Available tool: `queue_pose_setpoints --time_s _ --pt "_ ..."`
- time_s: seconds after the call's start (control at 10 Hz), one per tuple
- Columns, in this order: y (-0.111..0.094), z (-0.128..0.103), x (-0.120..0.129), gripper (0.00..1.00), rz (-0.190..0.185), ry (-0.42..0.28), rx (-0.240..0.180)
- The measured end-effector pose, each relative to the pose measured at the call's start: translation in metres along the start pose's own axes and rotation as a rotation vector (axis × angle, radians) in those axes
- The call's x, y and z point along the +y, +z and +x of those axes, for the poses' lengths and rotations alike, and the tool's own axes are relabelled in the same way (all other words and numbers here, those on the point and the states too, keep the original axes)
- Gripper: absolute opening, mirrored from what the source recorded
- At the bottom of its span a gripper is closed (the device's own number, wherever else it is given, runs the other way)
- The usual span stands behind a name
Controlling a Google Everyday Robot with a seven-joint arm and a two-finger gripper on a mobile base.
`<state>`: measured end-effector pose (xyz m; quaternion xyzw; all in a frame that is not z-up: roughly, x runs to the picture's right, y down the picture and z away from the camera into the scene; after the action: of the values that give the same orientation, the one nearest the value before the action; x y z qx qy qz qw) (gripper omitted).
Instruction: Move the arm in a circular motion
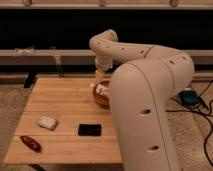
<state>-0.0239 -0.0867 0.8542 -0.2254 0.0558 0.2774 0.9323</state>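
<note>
The arm [150,90] is a very large cream-white robot arm of thick rounded segments with small dark holes. It fills the right half of the camera view, rises to a bulbous joint [103,42] at the back, then bends down toward the table. Its gripper [99,80] hangs high up near an orange-brown bowl [99,96] near the back right of the wooden table [65,100]. The nearest arm segment hides the table's right part.
On the table lie a white lump [47,122] at the left, a black flat rectangle [90,130] in front, and a red-brown object [31,143] at the front left corner. Dark shelving runs behind. Cables and a blue box [189,96] lie on the floor at right.
</note>
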Motion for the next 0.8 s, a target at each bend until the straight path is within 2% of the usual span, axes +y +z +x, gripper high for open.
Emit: queue_pose_setpoints --time_s 0.2,0.3,0.4,0.6,0.8 --pt "-0.004 -0.043 0.037 0.80 -0.011 -0.093 -0.029" --pt "-0.008 -0.069 0.070 0.80 -0.021 -0.161 -0.051" --pt "-0.012 -0.081 0.091 0.80 -0.027 -0.203 -0.064" --pt "-0.022 -0.108 0.148 0.80 -0.050 -0.319 -0.098" --pt "-0.030 -0.117 0.191 0.80 -0.070 -0.409 -0.122"
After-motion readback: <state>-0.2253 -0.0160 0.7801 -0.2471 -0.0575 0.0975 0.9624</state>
